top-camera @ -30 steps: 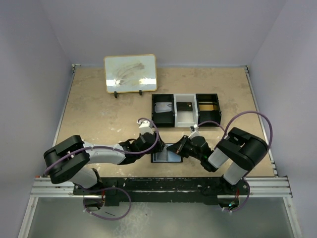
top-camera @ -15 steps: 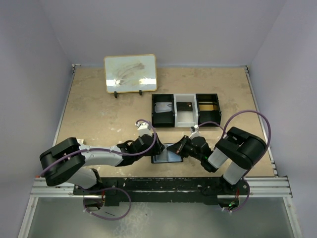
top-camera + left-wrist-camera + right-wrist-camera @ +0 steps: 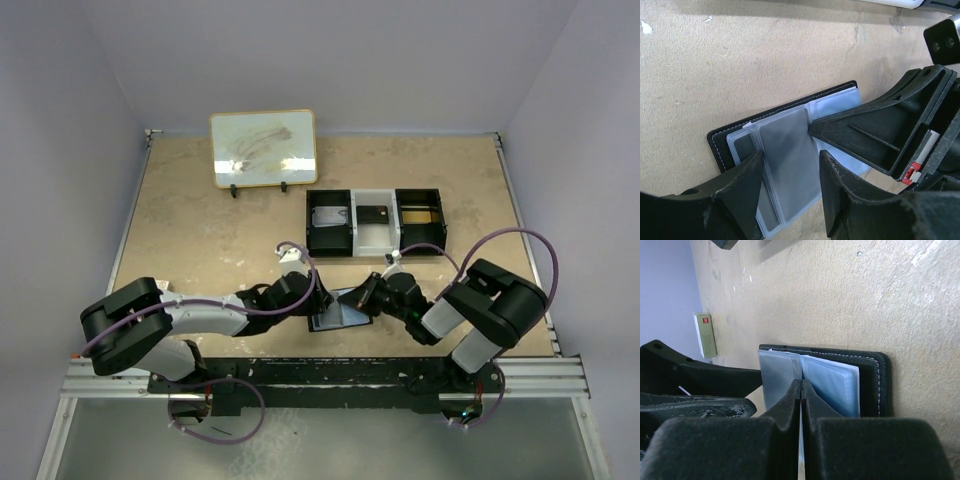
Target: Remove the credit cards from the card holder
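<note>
**Spotter:** From above, you see little of the card holder (image 3: 337, 312). It lies open on the counter (image 3: 200, 230) near the front edge, and both grippers crowd over it.

**Second:** Your left wrist view shows more: clear sleeves (image 3: 790, 175) fanned over the black cover. Their near ends are cut off behind your left gripper's fingers (image 3: 740, 185). Whether those sleeves hold cards, I cannot tell. One dark patch shows through at the left, nothing sharper.

**Spotter:** And your left gripper (image 3: 316, 304)?

**Second:** Released, its fingers spread to either side of a grey sleeve and pinching nothing. That arm reaches low across the counter, forearm almost flat.

**Spotter:** Your right gripper (image 3: 801, 385) is clenched, fingers pressed together, the tip at the fold where the sleeves meet. A thin pale edge shows between the fingers.

**Second:** Sleeve or card, you cannot tell from that sliver. The right arm is folded tight, elbow out to the right, wrist angled down and leftward at the holder.
</note>
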